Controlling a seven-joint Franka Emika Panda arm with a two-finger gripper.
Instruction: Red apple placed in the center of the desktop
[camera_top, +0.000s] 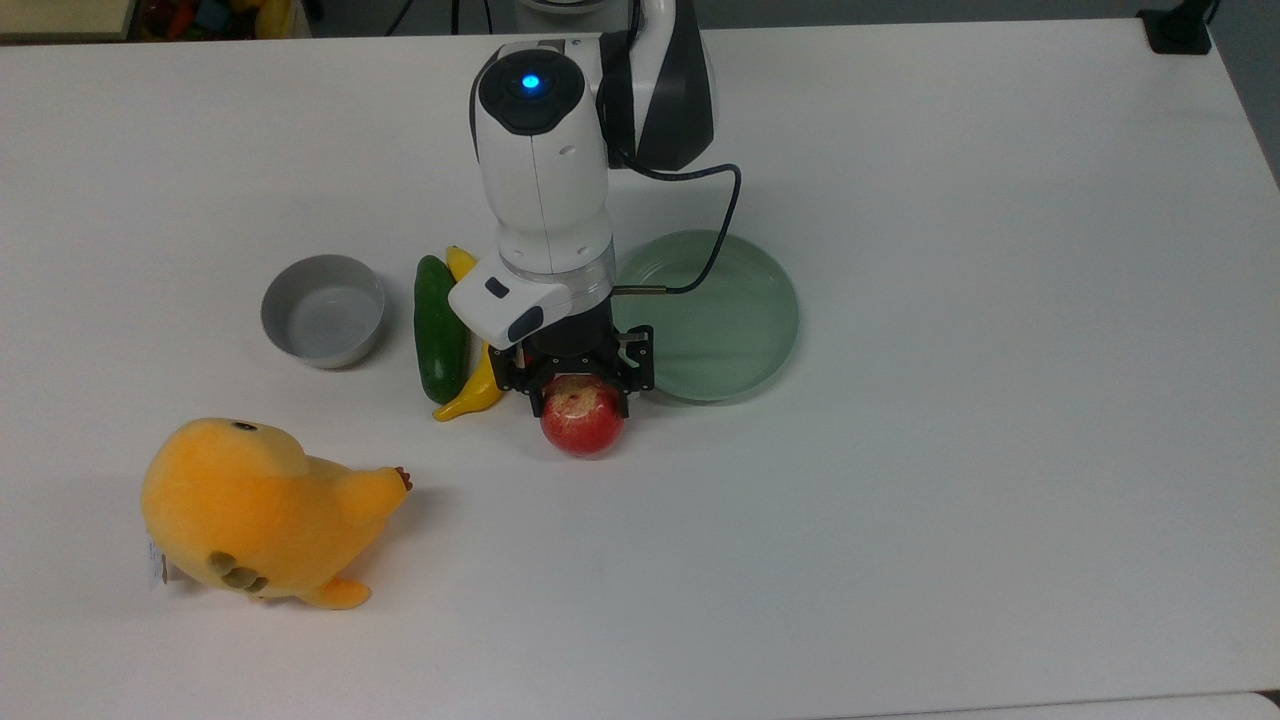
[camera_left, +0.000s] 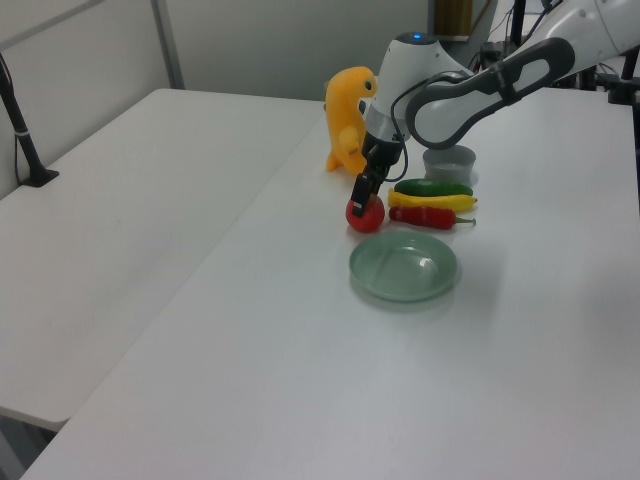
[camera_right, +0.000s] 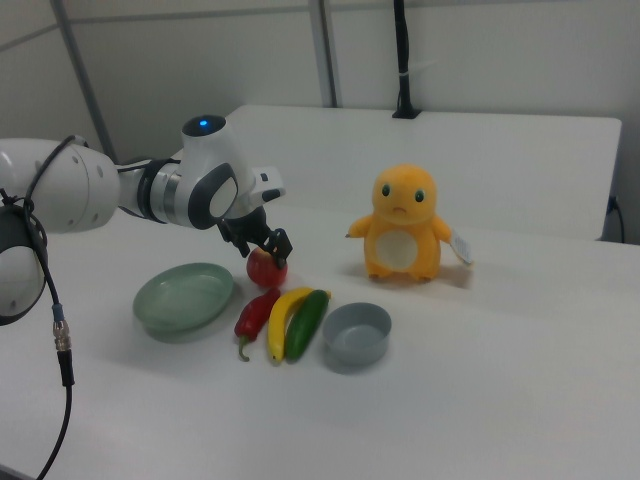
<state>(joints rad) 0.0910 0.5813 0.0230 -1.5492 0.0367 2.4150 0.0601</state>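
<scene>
Fig.: Gripper (camera_top: 582, 382) over red apple (camera_top: 582, 422), apple resting near mid-surface (camera_top: 900, 550).
Fingers straddle the apple's top, closed on it or just loosening; can't tell which. Apple sits just off the green plate's (camera_top: 740, 370) rim, beside banana & cucumber (camera_top: 438, 330), well apart from every surface edge: prob. the drop spot.

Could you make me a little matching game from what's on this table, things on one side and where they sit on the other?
Things:
1. red apple
2. grey bowl
3. plush toy
4. green plate

Places, in the top view:
A. lower left of the desktop
B. right of the arm
C. under the tool
D. left of the cucumber

Pairs: 1-C, 2-D, 3-A, 4-B
</scene>
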